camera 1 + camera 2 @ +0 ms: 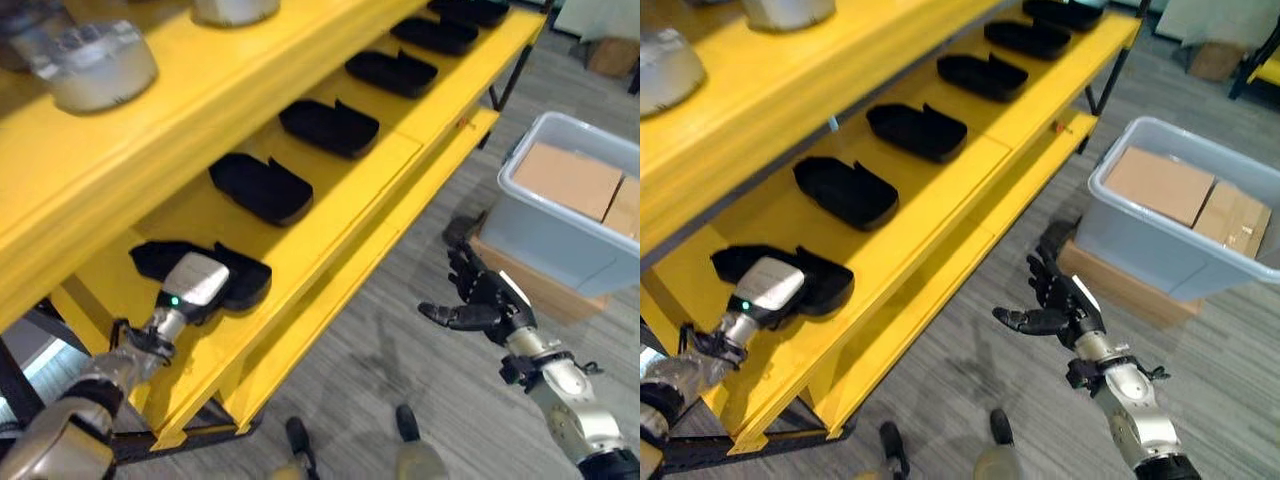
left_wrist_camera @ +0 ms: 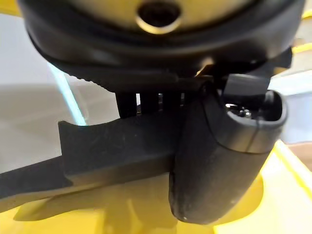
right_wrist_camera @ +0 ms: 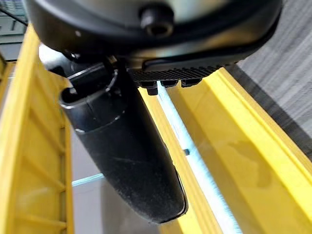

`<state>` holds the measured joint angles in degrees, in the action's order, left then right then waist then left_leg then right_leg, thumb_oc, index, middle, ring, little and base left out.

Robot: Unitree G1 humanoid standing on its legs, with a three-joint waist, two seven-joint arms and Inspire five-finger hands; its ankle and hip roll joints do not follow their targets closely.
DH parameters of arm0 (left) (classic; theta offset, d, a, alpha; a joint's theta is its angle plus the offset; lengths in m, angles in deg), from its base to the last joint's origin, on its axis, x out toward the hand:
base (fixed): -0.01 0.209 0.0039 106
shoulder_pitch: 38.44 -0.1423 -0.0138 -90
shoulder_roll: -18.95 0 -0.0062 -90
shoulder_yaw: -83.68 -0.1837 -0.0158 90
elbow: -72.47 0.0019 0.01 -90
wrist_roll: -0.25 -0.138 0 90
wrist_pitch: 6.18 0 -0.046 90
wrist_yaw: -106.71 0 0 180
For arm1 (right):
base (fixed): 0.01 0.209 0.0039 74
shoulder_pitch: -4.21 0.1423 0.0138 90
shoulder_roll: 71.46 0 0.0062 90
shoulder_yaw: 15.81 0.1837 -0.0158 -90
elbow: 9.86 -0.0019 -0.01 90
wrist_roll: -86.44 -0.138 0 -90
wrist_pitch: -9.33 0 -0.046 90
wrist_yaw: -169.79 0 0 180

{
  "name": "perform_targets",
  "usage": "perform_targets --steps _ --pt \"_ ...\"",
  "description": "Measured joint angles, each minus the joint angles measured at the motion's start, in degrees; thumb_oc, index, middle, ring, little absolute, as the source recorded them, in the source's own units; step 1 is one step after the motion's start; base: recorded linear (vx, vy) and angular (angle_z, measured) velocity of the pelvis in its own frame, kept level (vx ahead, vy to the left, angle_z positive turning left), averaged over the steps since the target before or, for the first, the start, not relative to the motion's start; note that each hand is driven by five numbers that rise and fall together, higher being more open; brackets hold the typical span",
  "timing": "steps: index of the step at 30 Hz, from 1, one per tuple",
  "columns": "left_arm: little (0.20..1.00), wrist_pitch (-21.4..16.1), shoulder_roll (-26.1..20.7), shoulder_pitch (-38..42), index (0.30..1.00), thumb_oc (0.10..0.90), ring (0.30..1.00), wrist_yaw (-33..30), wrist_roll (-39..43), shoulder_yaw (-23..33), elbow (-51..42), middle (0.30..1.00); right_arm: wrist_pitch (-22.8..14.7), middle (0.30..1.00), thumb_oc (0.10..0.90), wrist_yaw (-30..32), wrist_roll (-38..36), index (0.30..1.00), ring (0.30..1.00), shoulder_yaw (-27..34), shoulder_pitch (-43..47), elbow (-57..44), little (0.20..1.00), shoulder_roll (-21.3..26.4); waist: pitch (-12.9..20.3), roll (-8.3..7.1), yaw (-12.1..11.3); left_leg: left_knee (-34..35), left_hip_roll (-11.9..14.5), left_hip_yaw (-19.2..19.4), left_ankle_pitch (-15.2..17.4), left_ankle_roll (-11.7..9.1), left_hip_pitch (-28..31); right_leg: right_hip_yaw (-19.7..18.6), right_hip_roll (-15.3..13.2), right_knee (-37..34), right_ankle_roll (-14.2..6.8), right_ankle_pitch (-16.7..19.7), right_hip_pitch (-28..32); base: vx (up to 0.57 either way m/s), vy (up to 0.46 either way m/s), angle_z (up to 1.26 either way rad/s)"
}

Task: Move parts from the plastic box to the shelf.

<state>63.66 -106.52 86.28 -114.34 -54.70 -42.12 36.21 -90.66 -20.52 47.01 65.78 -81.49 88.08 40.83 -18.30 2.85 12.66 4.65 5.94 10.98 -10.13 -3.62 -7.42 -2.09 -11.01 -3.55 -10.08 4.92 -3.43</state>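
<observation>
Workshop or warehouse: yellow steel shelf, black parts, grey plastic box.

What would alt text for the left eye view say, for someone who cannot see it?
The robot's left hand grips a black moulded part, nearest of a row on a yellow metal shelf. Its right hand hangs open over the grey floor, beside a pale plastic box holding cardboard cartons.

Both forearms are showing silver-grey metal shells with dark joint rings. The left hand is presenting a silver-grey back plate bearing a small green light. The right hand is showing dark fingers, a dark thumb and a pale strip along its back.
</observation>
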Motion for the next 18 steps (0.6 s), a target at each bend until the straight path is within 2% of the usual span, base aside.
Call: perform_targets --steps 2,4,8,15,18 --pt "0.3 -0.72 -0.36 1.15 0.3 0.4 0.3 -0.05 -0.75 -0.07 0.05 0.3 -0.03 1.0 0.9 -0.25 -0.03 1.0 1.0 -0.1 0.25 0.24 1.0 0.63 -0.62 0.23 0.38 0.0 -0.19 0.44 0.0 0.36 0.08 -0.35 -0.22 -0.15 -0.03 -0.02 -0.12 -0.03 0.128 -0.06" --pt "0.3 -2.59 -3.11 2.75 0.3 0.4 0.3 -0.53 -2.85 -0.11 -0.56 0.3 -0.36 1.0 0.9 -0.6 -0.08 1.0 1.0 -0.05 0.47 0.36 1.0 2.41 -2.27 0.23 1.22 -0.02 -0.29 0.76 0.02 0.39 0.23 -0.36 -0.3 0.05 -0.1 -0.02 -0.06 -0.08 0.113 -0.02" --pt "0.3 -4.51 -5.01 5.88 0.3 0.4 0.3 -1.47 -6.47 -0.08 0.37 0.3 -0.4 1.0 0.9 -1.63 -0.14 1.0 1.0 0.24 0.89 0.36 1.0 3.6 -4.29 0.52 1.47 -0.04 -0.4 1.3 0.04 0.37 0.29 -0.63 -0.51 0.13 -0.16 -0.1 -0.36 -0.03 0.082 -0.04" --pt "0.3 -5.78 -5.78 5.78 0.3 0.4 0.3 -2.17 -7.2 -0.32 0.28 0.3 -0.34 1.0 0.9 -2.96 -0.15 1.0 1.0 1.02 0.6 0.32 1.0 3.72 -4.58 0.76 1.68 -0.05 -0.9 1.33 0.18 0.38 0.72 -0.64 -0.94 0.18 -0.42 -0.31 0.14 0.0 0.025 -0.01" --pt "0.3 -7.12 -5.69 3.43 0.3 0.4 0.3 -2.6 -7.2 0.35 0.27 0.3 -0.25 1.0 0.9 -3.28 -0.14 1.0 1.0 1.37 0.23 0.3 1.0 3.61 -4.59 0.76 1.49 -0.05 -0.91 1.23 0.29 0.38 1.85 -0.48 -0.96 0.04 -0.51 -0.45 1.46 0.03 -0.012 0.01"
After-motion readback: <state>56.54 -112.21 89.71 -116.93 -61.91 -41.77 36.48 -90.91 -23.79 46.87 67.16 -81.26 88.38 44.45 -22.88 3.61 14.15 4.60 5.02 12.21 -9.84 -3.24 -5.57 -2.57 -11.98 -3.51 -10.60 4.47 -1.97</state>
